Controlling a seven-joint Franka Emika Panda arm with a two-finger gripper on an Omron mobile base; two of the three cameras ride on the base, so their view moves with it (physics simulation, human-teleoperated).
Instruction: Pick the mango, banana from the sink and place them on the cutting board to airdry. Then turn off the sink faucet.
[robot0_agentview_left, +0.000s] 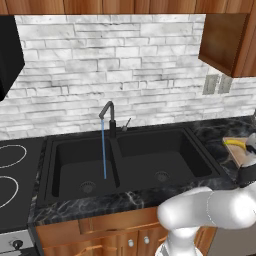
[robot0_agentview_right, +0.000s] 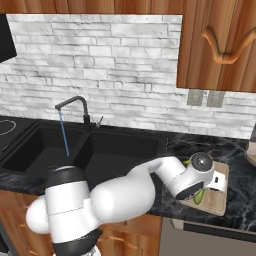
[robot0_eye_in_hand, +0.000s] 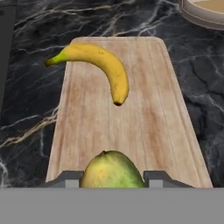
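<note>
Two small dark fingertips of the tool (robot0_eye_in_hand: 112, 178) stood at the near end of the hand view, one on each side of the small yellow-green oval mango (robot0_eye_in_hand: 112, 169), and they were closed against its flanks, gripping it. The mango sat low over the near end of the light tan wooden rectangular cutting board (robot0_eye_in_hand: 148, 118); whether it touched the wood could not be told. Farther along the board lay the curved yellow banana (robot0_eye_in_hand: 103, 65) with darker tips, flat on the wood, its stem end sticking out past the board's left edge in that view. Beyond the board spread the black marbled worktop (robot0_eye_in_hand: 35, 65), and at the far right corner sat the rim of a pale round dish (robot0_eye_in_hand: 203, 13).

From the right base view, the white arm reached over the worktop to the board (robot0_agentview_right: 220, 197), a sliver of green mango (robot0_agentview_right: 199, 196) showing under the hand. To the left lay the large black double-basin sink (robot0_agentview_right: 115, 155), both basins bare, with the slim black angular faucet (robot0_agentview_right: 75, 107) behind its divider, a thin blue stream of water (robot0_agentview_right: 64, 132) falling into the left basin. Behind it rose the white brick wall (robot0_agentview_right: 110, 60).
</note>
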